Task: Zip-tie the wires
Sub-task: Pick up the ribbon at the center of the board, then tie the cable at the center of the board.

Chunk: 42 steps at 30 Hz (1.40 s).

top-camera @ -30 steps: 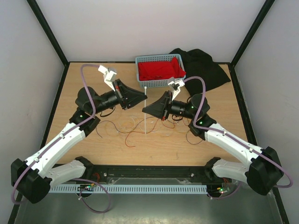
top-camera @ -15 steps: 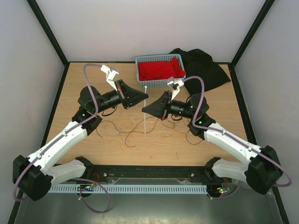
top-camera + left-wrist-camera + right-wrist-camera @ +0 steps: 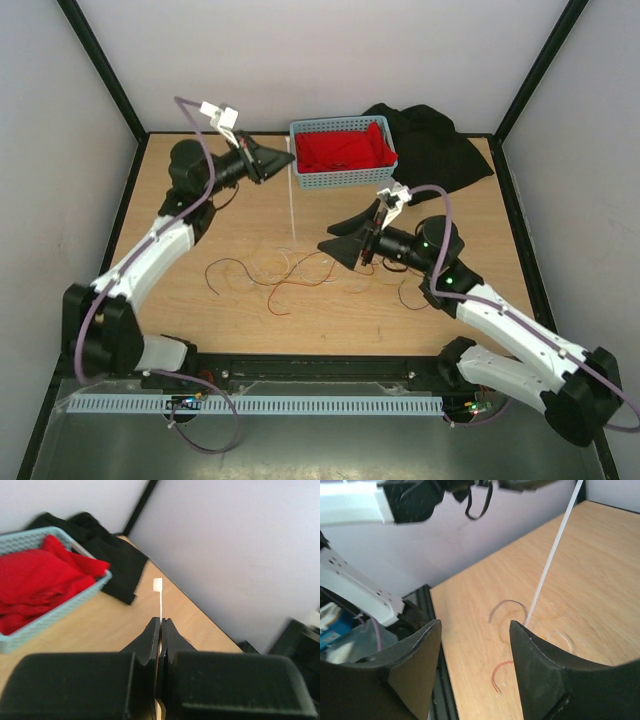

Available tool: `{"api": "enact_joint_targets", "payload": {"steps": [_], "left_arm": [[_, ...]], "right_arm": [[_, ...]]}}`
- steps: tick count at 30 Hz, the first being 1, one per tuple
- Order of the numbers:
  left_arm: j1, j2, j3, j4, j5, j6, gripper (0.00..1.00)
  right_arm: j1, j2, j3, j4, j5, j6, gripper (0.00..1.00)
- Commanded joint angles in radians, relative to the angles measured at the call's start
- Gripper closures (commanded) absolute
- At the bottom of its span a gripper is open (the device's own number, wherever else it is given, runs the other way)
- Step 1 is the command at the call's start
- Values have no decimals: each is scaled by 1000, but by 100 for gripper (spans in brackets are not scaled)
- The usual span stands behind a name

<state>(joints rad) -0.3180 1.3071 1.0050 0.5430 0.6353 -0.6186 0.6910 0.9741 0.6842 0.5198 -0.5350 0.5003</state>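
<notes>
Swung back and leftward since a second ago: left gripper (image 3: 285,162), off mid-bench, away from right gripper (image 3: 335,250), now just beside left side of basket (image 3: 340,180). Carried along with it: tie (image 3: 292,210). Also shifted, a little toward near right: right gripper.

Left gripper clenched on tie, fingers (image 3: 150,640) pressed flat against the strip. Square head of tie (image 3: 158,586) poking out just past fingertips in left wrist view, aimed upward. Long tail dropping from jaws toward bench (image 3: 340,320).

Long axis straight, running near-far in top view, starting by basket's back-left corner. Lower tip near wires (image 3: 270,272); cannot tell whether touching bench. From right wrist, tie (image 3: 550,560) seen as slanted white line, top right down to middle, tip among wire loops (image 3: 507,605).

Right gripper released, fingers (image 3: 540,680) wide apart, holding nothing, pointing left toward tie, not touching it.

Wires loose and curly on mid-bench, between the two arms, just nearer than tie's lower tip.
</notes>
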Motion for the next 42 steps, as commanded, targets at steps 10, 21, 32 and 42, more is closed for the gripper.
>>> {"api": "enact_joint_targets", "payload": {"steps": [10,21,32,42], "left_arm": [[91,623,297,468,27,11,100],[38,710,158,530,-13,139,100],[11,677,-98,652,-46,151,100],[-12,622,-203,666,-8,183,100]], "right_arm": [[6,-374,-255,-255,309,-241,21],[6,-366,-309,-259,348,-306,24],[6,-301,-375,-145,275,-381,29],[11,-60,-356,-123,62,-204,25]]}}
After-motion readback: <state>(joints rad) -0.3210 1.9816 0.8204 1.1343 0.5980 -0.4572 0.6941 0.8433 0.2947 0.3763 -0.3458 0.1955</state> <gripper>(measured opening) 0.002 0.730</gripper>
